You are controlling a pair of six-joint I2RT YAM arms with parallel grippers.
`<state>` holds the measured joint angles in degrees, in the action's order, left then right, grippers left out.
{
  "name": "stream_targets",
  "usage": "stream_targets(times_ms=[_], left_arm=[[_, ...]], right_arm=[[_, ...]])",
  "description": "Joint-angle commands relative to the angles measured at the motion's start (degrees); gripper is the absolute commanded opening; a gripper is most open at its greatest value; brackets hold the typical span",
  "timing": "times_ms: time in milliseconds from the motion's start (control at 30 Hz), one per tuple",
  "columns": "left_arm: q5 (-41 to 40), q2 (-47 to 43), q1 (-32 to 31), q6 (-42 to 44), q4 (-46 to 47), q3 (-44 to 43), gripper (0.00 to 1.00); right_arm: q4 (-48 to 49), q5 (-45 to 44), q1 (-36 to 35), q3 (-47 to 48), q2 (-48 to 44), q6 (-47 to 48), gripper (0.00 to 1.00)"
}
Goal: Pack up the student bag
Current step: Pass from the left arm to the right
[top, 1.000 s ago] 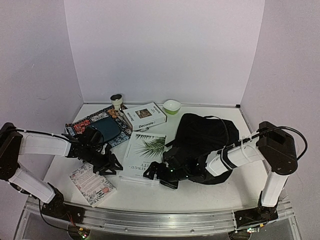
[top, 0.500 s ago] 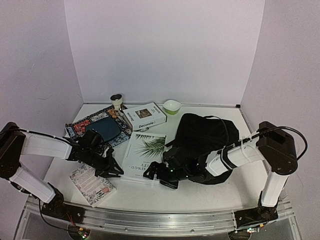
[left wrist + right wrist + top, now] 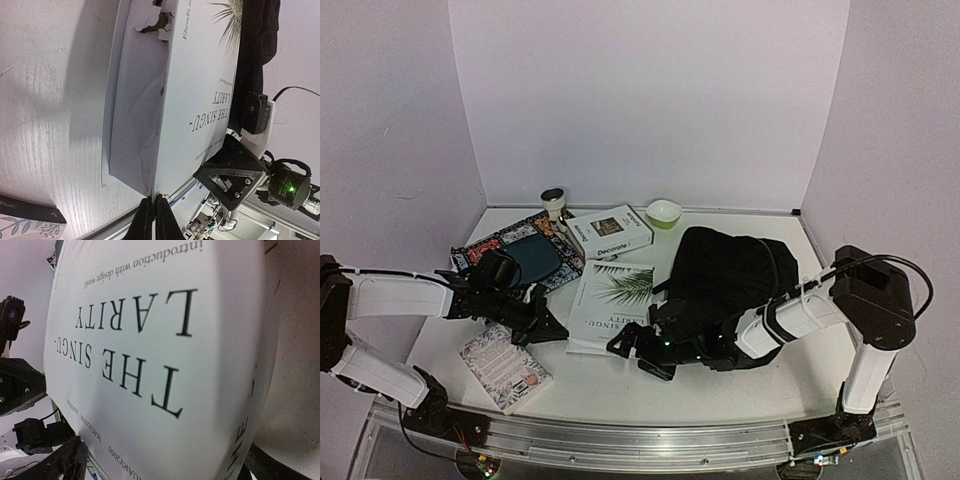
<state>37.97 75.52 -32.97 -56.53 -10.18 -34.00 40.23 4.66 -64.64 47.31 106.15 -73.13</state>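
You're working both grippers at the white book's [image 3: 610,297] near edge.
Your left gripper [image 3: 152,216] is pinching its jaws together at one near corner; whether your right gripper [image 3: 632,346] is gripping the other, you cannot tell. The student bag [image 3: 730,272] is lying just right of the book.

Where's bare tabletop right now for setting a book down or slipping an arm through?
Bare: the near strip between the floral notebook and the right gripper; the near right corner in front of the student bag. Crowded: back left, with patterned mat, cup and Decorate book; centre, around the white book.
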Motion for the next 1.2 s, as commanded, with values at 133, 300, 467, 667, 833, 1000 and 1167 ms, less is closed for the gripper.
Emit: stream_targets(times_ms=[133, 300, 467, 667, 833, 1000, 1167], left_arm=[[2.72, -1.66, -0.16, -2.44, 3.9, -0.73, 0.03], [2.72, -1.94, -0.2, -2.25, 4.2, 1.06, 0.03], [2.59, -2.65, -0.15, -2.09, 4.27, 2.98, 0.02], [2.89, -3.74, -0.16, -2.19, 4.29, 3.89, 0.0], [3.31, -4.59, -0.16, -2.49, 4.28, 4.41, 0.0], [3.47, -5.56, -0.16, -2.72, 4.29, 5.34, 0.0], [1.86, -6.66, -0.13, -3.18, 4.29, 5.48, 0.08]], right_arm=[[15.55, -0.7, -0.13, -5.31, -1.14, -3.36, 0.98], [24.13, -1.55, -0.03, -6.92, -0.62, -3.92, 0.98], [28.13, -2.62, 0.43, -7.5, 0.01, -5.18, 0.98], [30.71, -2.9, 1.26, -6.84, 1.98, -5.53, 0.96], [36.18, -2.57, 2.11, -7.67, 4.74, -6.65, 0.9], [40.46, -1.0, 2.36, -7.96, 6.56, -7.06, 0.76], [42.36, 0.61, 2.34, -7.75, 5.63, -5.73, 0.6]])
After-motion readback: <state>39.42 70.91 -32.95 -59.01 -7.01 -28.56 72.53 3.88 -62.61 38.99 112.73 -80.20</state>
